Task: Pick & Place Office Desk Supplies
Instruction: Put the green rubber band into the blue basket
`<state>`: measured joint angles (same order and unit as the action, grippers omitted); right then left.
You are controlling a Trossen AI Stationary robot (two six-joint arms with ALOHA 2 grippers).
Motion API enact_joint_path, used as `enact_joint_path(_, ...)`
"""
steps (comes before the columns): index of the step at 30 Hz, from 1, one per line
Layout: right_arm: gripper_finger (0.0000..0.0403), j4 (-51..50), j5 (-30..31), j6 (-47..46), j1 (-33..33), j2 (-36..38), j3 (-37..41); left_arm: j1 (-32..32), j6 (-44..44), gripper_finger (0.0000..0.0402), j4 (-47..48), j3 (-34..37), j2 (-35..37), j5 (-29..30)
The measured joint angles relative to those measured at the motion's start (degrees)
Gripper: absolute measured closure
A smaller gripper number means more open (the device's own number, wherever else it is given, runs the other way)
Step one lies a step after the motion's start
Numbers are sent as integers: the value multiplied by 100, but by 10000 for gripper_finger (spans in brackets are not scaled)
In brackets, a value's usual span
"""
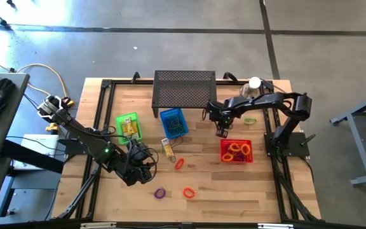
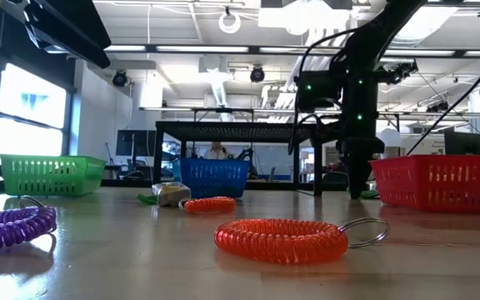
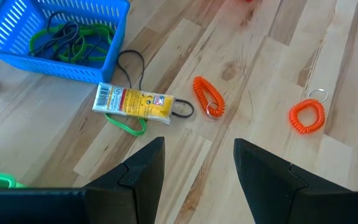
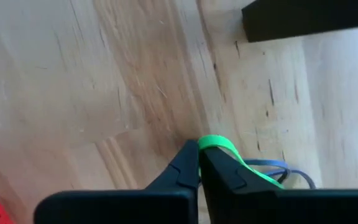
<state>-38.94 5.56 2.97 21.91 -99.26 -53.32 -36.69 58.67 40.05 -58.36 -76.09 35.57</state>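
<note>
At the bench's (image 1: 113,203) far edge stands a black perforated stand (image 1: 184,92), with blue (image 1: 173,122), green (image 1: 128,125) and red baskets (image 1: 236,151) before it. Orange coil loops (image 3: 307,116) and a yellow packet (image 3: 134,102) lie mid-bench. The right gripper (image 4: 199,163) pinches a green band (image 4: 219,145) between blue and red baskets; the left gripper (image 3: 197,165) hovers spread.

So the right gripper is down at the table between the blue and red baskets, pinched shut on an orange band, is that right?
Not quite. The right gripper is down at the table between the blue basket and the red basket, and it is pinched shut, but the band in its tips is green, not orange. The right wrist view shows this.
</note>
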Motion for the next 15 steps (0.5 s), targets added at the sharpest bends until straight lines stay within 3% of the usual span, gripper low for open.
enact_joint_path(6, 400, -385, 612, -149, -324, 382, 30, 0, 0, 215, 0, -1, 0, 2)
enact_joint_path(15, 400, -956, 1056, -606, -1060, 1257, 4, 0, 0, 215, 0, 1, 0, 2)
